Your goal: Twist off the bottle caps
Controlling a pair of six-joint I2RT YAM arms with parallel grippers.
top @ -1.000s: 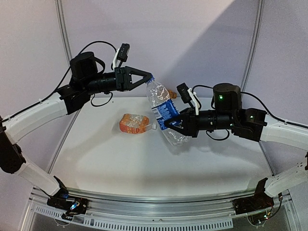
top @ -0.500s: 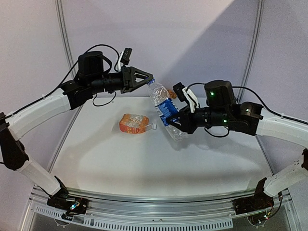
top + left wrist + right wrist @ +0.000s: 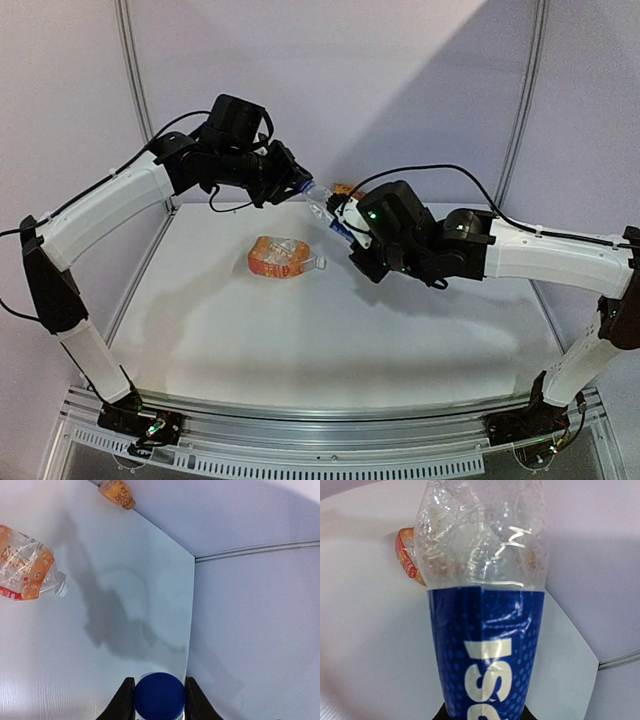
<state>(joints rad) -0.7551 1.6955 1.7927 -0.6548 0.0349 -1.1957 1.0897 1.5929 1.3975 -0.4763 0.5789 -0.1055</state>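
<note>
White table [image 3: 300,340], orange bottle [image 3: 278,257] lying on its side — white cap [image 3: 321,264] on, orange object [image 3: 116,493] at far edge.

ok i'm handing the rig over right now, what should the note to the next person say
Left gripper: shut on the dark blue cap of the water bottle.
Right gripper: shut on the water bottle at its blue label, holding it tilted above the table.
Orange bottle: lying on its side on the table, white cap on, nothing touching it.
Done: both grips are set for the first cap; no cap is off yet.
Left: twist the dark blue cap off, then unscrew the white cap.
</note>
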